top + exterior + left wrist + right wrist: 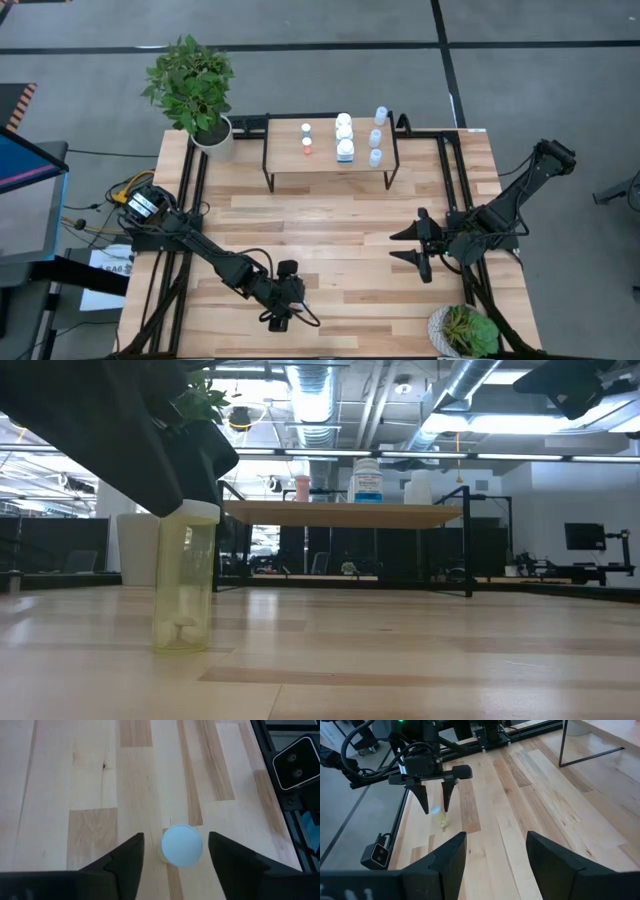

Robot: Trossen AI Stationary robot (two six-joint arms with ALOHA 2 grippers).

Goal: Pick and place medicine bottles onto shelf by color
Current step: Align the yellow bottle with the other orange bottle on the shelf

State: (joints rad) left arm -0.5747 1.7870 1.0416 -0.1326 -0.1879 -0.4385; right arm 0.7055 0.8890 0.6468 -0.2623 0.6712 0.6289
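Observation:
A small yellowish translucent bottle (185, 585) with a white cap (182, 846) stands upright on its base on the table near the front edge. My left gripper (176, 836) is above it, pointing down and open, with one finger on each side of the cap and a gap on both sides. In the high view my left gripper (278, 320) hides the bottle. The shelf (325, 168) stands at the far middle and carries two small bottles (306, 138), three chunky white ones (344, 135) and three pale blue ones (377, 137). My right gripper (398, 247) is open and empty at the right.
A potted plant (200, 95) stands at the far left corner beside the shelf, and another (465, 330) at the near right corner. Black frame rails (455, 180) run along the table's left and right sides. Bare wood lies between the shelf and both grippers.

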